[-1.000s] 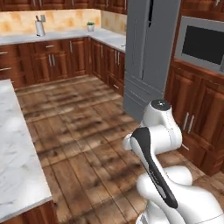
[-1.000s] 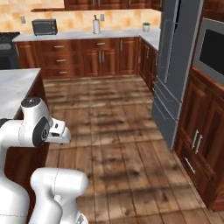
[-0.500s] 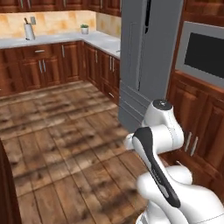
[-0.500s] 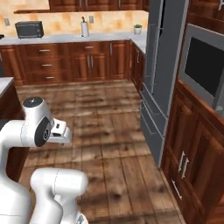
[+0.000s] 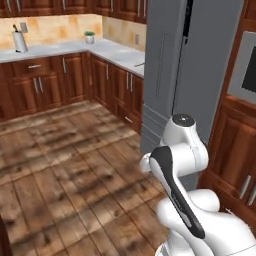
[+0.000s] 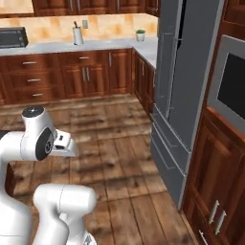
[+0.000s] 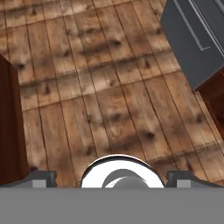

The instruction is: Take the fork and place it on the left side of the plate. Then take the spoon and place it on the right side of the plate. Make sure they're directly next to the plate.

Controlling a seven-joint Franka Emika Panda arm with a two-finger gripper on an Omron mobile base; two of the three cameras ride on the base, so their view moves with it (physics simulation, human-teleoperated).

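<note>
My claw (image 7: 112, 177) hangs wide open and empty over bare wood floor (image 7: 109, 100) beside the fridge (image 7: 199, 39), so I cannot tell which way the fork lies.

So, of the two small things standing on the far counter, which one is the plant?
The small potted plant stands near the counter's corner, green leaves in a pale pot. The other, a white utensil holder with dark handles sticking out, stands further left.

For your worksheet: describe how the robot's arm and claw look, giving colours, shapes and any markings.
The arm is glossy white, built of rounded, bulbous segments. A black band runs along one link, and a dark grey cap tops a joint. The claw shows two small grey finger tips. No cables or lettering show.
</note>
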